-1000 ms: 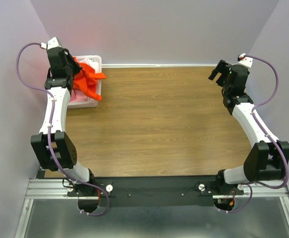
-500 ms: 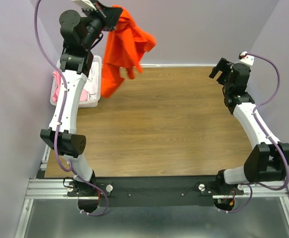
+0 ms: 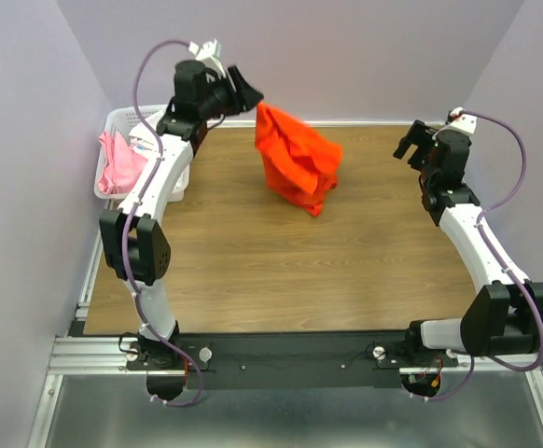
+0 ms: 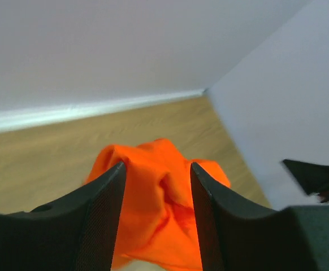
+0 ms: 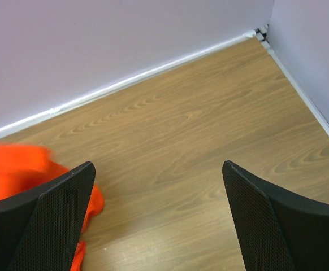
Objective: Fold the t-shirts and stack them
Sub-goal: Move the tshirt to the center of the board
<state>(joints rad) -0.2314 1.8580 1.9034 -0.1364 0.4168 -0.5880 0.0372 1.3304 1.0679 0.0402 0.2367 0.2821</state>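
Observation:
The bright orange t-shirt (image 3: pixel 298 161) hangs bunched over the back middle of the table, its top edge just below and right of my left gripper (image 3: pixel 250 93). That gripper is raised near the back wall and its jaws stand apart. In the left wrist view the orange t-shirt (image 4: pixel 159 192) shows beyond the left gripper (image 4: pixel 157 165), and neither pad presses on it. My right gripper (image 3: pixel 411 140) is open and empty at the back right. In the right wrist view the right gripper (image 5: pixel 157 165) frames bare wood, with the orange t-shirt (image 5: pixel 17 166) blurred at the left.
A white lattice basket (image 3: pixel 127 114) stands at the table's back left corner. A pale pink t-shirt (image 3: pixel 116 163) drapes over its left rim. Walls close in the table at the back and on both sides.
My left arm swung from over the basket to the right, carrying the orange t-shirt out over the table. Its jaws have parted and the shirt now sits lower, off the fingers. The right arm stayed put.

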